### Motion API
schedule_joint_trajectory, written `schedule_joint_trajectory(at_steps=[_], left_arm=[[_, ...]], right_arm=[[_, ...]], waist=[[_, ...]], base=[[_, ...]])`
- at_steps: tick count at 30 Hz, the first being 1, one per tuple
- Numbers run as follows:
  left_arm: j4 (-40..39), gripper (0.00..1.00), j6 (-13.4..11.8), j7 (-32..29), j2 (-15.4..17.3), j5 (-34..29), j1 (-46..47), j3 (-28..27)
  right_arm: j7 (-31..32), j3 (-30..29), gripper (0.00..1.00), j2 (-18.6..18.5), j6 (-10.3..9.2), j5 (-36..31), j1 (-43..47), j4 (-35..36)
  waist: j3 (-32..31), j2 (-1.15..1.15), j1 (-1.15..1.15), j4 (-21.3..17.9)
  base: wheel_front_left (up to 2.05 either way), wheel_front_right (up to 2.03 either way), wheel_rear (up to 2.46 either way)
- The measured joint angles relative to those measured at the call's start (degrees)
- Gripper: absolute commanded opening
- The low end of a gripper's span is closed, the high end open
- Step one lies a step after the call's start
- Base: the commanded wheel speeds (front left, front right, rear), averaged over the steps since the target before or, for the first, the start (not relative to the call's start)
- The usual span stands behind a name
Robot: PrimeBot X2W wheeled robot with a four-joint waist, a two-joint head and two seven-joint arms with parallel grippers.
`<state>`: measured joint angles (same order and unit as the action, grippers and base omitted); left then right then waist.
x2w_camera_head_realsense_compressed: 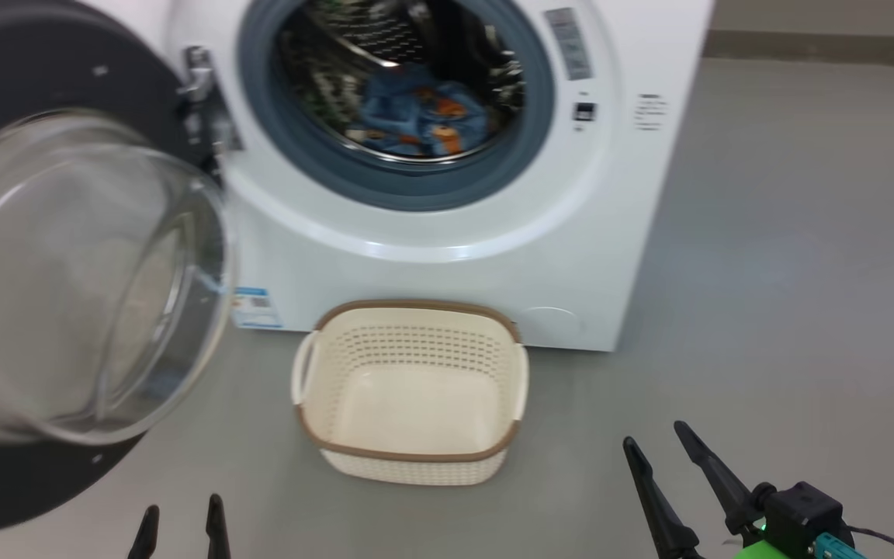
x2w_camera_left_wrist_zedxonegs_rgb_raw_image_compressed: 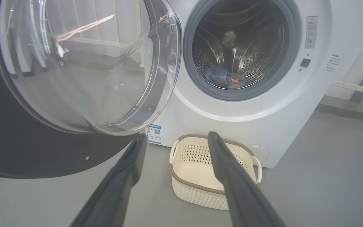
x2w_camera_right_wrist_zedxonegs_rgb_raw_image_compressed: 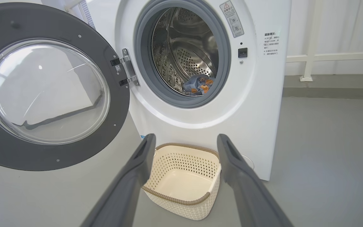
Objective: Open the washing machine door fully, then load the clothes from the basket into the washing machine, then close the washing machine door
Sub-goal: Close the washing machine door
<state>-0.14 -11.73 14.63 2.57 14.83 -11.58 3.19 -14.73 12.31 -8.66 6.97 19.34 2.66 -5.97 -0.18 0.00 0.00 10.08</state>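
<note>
The washing machine (x2w_camera_head_realsense_compressed: 571,233) stands ahead with its door (x2w_camera_head_realsense_compressed: 67,272) swung wide open to the left, glass bowl facing me. The clothes (x2w_camera_head_realsense_compressed: 420,116), blue with orange figures, lie inside the steel drum, also seen as clothes (x2w_camera_left_wrist_zedxonegs_rgb_raw_image_compressed: 225,78) and clothes (x2w_camera_right_wrist_zedxonegs_rgb_raw_image_compressed: 198,85). The cream basket (x2w_camera_head_realsense_compressed: 412,458) sits on the floor before the machine with nothing in it. My left gripper (x2w_camera_head_realsense_compressed: 183,512) is open at the lower left, below the door. My right gripper (x2w_camera_head_realsense_compressed: 656,439) is open at the lower right, right of the basket. Both hold nothing.
Grey floor (x2w_camera_head_realsense_compressed: 804,272) stretches to the right of the machine. A white rail and wall (x2w_camera_right_wrist_zedxonegs_rgb_raw_image_compressed: 326,56) stand behind on the right. The open door (x2w_camera_left_wrist_zedxonegs_rgb_raw_image_compressed: 74,78) juts out close to my left arm.
</note>
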Motion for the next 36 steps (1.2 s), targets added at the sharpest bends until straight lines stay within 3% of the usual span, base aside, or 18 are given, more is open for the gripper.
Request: schedule_joint_trajectory(at_steps=[15,20,27,28,29,30,34,36], left_arm=[[-2.6,1.0,-1.9,0.0,0.1,0.8,-2.7,-1.8],[-4.5,1.0,-3.2,0.0,0.1,1.6,-3.7,-2.3],[-6.0,1.0,-4.8,0.0,0.1,3.5,-4.0,-2.6],[-6.1,0.8,-4.9,0.0,0.1,4.4,-4.0,-2.6],[-6.3,0.32,-4.9,0.0,0.1,5.0,-4.0,-2.6],[-6.6,0.0,-5.0,0.0,0.1,5.5,-4.0,-2.7],[-7.5,0.0,-5.2,0.0,0.1,10.8,-4.0,-4.1],[-8.6,0.0,-5.6,0.0,0.0,16.9,-4.0,-5.9]], right_arm=[[0.0,5.7,1.0,-0.2,0.0,0.5,-2.8,-1.0],[0.0,7.7,1.0,-0.5,0.0,1.2,-5.3,-1.8],[0.0,9.1,1.0,-1.0,0.0,1.7,-6.4,-2.8],[0.0,9.2,1.0,-1.0,0.0,1.8,-6.5,-2.8],[0.0,9.2,1.0,-1.0,0.0,1.8,-6.6,-2.8],[0.0,9.2,1.0,-1.0,0.0,1.8,-6.6,-2.8],[0.0,9.2,1.0,-1.0,0.0,2.0,-6.5,-2.9],[0.0,9.1,1.0,-1.0,0.0,2.0,-6.5,-2.9]], waist=[[-1.9,0.0,0.0,15.2],[-1.7,0.0,0.0,18.0],[-0.8,0.0,0.0,19.1],[-0.8,0.0,0.0,19.1],[-0.8,0.0,0.0,19.1],[-0.8,0.0,0.0,19.1],[-0.9,0.0,0.0,19.0],[-1.0,0.0,0.0,19.0]], base=[[0.0,0.0,0.0],[0.0,0.0,0.0],[0.0,0.0,0.0],[0.0,0.0,0.0],[0.0,0.0,0.0],[0.0,0.0,0.0],[0.0,0.0,0.0],[0.0,0.0,0.0]])
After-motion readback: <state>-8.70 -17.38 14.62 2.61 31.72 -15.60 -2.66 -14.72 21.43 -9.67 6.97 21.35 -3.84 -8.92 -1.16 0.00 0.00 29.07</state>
